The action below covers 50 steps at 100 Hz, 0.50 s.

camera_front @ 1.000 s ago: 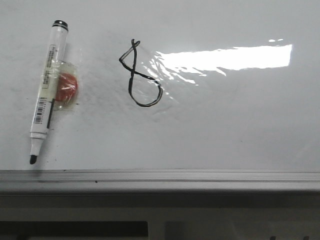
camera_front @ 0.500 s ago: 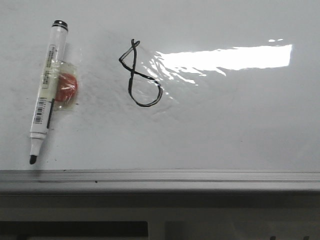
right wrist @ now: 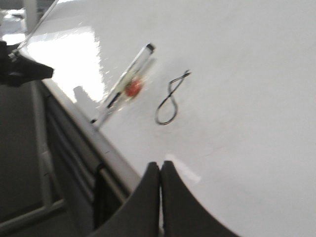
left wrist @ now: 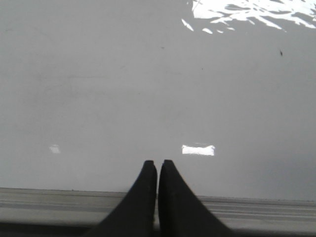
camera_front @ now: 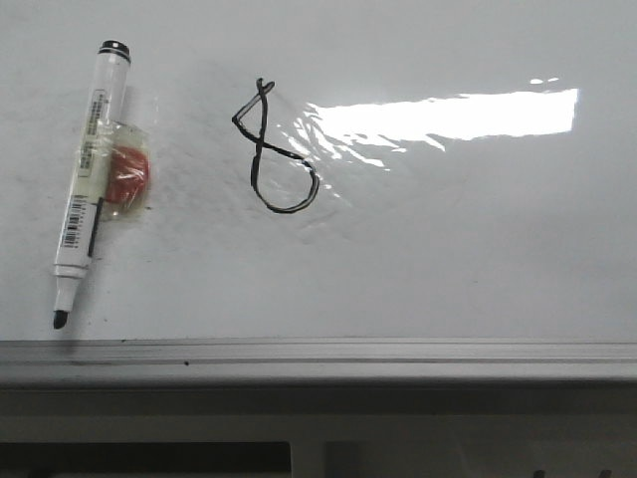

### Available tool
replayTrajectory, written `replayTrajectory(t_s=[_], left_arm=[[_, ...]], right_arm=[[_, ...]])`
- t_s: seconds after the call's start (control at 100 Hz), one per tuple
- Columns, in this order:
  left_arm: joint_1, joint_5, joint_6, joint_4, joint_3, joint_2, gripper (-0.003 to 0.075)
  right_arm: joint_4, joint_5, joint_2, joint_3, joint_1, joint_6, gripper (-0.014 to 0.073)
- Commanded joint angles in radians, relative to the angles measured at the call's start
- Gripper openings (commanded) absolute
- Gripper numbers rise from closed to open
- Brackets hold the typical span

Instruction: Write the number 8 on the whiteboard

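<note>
Front view is showing the 8 (camera_front: 276, 147) finished on the whiteboard (camera_front: 448, 259), with the marker (camera_front: 88, 179) lying just left of it, long axis nearly upright, tip toward the near frame. Right claw (right wrist: 160, 170) is hanging pinched together and empty, facing both; left claw (left wrist: 157, 170) is likewise pinched, seeing only bare board.

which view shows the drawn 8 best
The front view: the number 8 appears large, sharp and whole on the whiteboard. The right wrist view shows it smaller and blurred. The left wrist view shows only bare board.
</note>
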Motion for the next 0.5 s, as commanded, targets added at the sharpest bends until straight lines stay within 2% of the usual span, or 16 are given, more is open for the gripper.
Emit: replayTrajectory(t_s=[0.0, 0.16, 0.34, 0.49], left_arm=[[-0.001, -0.049, -0.009, 0.0, 0.038, -0.028, -0.002], [-0.001, -0.049, -0.009, 0.0, 0.038, -0.028, -0.002], [-0.001, -0.049, -0.009, 0.0, 0.038, -0.028, -0.002], [-0.001, -0.049, -0.009, 0.0, 0.038, -0.028, -0.002]], right_arm=[[-0.017, -0.21, 0.025, 0.011, -0.131, -0.005, -0.0063], [-0.013, -0.296, 0.039, 0.061, -0.409, -0.005, -0.0063], [0.002, -0.335, 0.037, 0.118, -0.66, 0.022, -0.0063], [0.004, -0.209, -0.052, 0.126, -0.831, 0.055, -0.0063]])
